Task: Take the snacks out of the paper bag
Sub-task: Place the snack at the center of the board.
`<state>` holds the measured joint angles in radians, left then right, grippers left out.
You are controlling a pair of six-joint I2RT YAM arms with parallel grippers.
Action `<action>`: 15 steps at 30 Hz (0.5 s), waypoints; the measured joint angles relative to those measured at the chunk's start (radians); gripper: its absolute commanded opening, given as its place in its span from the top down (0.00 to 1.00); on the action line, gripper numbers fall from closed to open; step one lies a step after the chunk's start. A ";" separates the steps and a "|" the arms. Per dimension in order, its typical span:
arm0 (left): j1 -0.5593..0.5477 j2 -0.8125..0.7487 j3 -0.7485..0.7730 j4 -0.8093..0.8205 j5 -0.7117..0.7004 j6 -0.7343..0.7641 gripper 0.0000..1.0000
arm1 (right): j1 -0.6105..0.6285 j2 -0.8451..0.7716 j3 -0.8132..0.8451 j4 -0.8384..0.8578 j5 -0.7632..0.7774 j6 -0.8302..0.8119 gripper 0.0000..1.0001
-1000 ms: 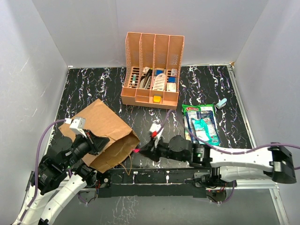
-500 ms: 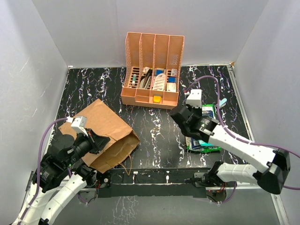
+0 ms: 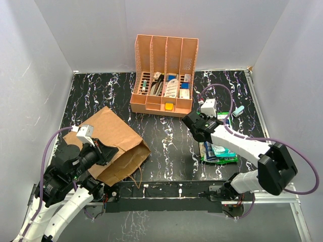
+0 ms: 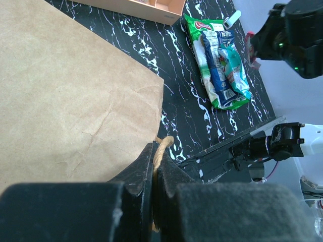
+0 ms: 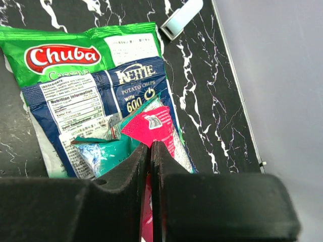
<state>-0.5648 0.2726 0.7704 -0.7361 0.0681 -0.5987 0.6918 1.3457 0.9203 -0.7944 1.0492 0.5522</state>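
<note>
Left end effector (image 4: pixel 153 151) is pinching the twisted cord handle (image 4: pixel 163 146) of the brown kraft paper bag (image 4: pixel 70 101), which is lying on the black marbled counter (image 4: pixel 186 101). Right end effector (image 5: pixel 150 151) is gripping a red glossy packet (image 5: pixel 154 128) above the green packet (image 5: pixel 75 50), blue packet (image 5: pixel 101 101) and teal packet (image 5: pixel 103 151).

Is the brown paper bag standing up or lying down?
Lying down. The brown kraft paper bag rests flat, broad side up, on the black marbled tabletop.
</note>
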 measured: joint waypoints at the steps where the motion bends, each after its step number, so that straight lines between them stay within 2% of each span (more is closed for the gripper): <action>1: 0.000 0.000 0.000 0.000 0.000 0.000 1.00 | -0.008 0.016 -0.010 0.012 -0.007 0.000 0.93; 15: 0.001 0.000 0.000 0.000 0.000 0.000 1.00 | -0.033 0.135 -0.082 0.199 -0.111 0.017 0.93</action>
<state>-0.5636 0.2726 0.7704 -0.7364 0.0685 -0.5983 0.6586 1.4811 0.8387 -0.5957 0.9386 0.5694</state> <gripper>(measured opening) 0.008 0.086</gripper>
